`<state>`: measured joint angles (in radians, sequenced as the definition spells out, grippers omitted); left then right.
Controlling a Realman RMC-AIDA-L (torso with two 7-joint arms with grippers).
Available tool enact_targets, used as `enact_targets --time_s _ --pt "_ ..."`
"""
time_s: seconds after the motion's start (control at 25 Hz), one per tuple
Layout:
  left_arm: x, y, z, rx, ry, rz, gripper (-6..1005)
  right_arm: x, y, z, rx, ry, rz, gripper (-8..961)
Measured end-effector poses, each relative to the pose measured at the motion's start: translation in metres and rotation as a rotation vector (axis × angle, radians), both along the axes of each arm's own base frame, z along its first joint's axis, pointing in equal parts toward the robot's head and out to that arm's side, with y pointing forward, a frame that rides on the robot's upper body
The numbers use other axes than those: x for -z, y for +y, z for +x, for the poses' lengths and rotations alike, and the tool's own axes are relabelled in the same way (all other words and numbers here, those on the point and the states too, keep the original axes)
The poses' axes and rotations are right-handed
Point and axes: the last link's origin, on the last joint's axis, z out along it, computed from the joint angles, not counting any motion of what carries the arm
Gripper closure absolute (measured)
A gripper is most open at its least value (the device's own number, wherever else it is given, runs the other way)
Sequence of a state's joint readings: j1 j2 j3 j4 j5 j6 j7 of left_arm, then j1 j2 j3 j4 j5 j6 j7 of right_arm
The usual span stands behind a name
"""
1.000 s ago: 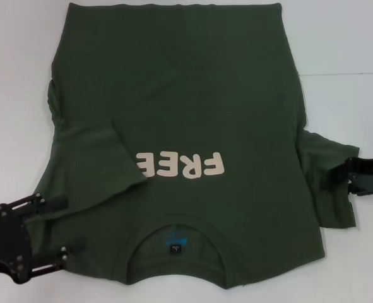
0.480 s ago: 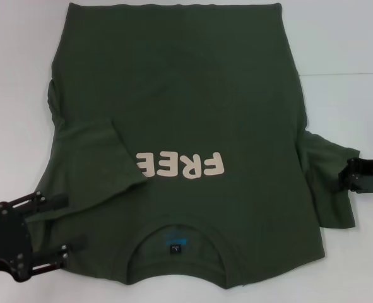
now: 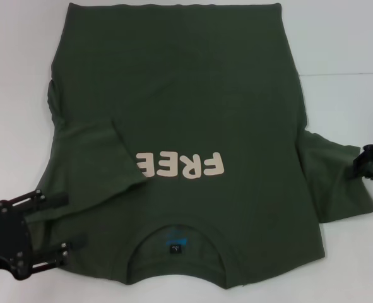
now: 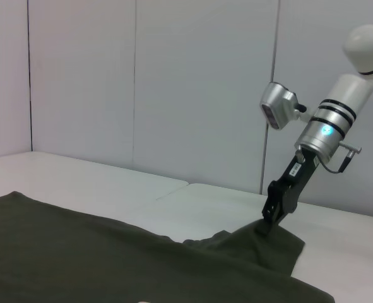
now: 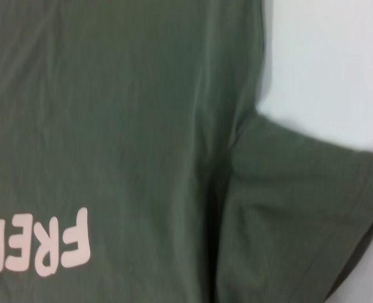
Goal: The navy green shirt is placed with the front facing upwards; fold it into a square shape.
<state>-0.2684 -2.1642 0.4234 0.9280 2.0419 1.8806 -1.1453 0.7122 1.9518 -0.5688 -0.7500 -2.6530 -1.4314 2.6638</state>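
White table (image 3: 344, 50) carries the shirt (image 3: 180, 113); my right claw (image 3: 367, 165) pinches its sleeve edge, my left claw (image 3: 63, 224) spread wide over the other sleeve.

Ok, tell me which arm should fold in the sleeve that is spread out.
Right. Its tool sits at the hem of that sleeve on the shirt. The left tool is at the opposite shoulder, where the sleeve is already folded over.
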Motion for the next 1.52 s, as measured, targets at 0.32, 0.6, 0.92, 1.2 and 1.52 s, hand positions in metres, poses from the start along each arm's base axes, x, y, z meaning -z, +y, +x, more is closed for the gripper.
enact_targets --time_s 0.32,0.6,0.92,1.2,1.52 --pt "0.001 0.001 0.001 -0.005 -0.015 -0.001 217 -0.028 -0.002 0.007 0.001 0.030 0.070 915" --pt "0.000 0.003 0.002 -0.012 -0.023 -0.007 216 -0.052 -0.003 0.003 -0.022 0.067 0.150 918" --pt "0.000 0.005 0.003 -0.013 -0.025 -0.006 216 -0.065 0.004 -0.007 -0.059 0.079 0.187 918" --pt "-0.001 0.005 0.003 -0.011 -0.024 -0.006 215 -0.067 0.014 -0.024 -0.106 0.096 0.188 917" --pt "-0.001 0.006 0.004 -0.010 -0.024 -0.005 216 -0.051 0.026 -0.049 -0.168 0.093 0.118 917"
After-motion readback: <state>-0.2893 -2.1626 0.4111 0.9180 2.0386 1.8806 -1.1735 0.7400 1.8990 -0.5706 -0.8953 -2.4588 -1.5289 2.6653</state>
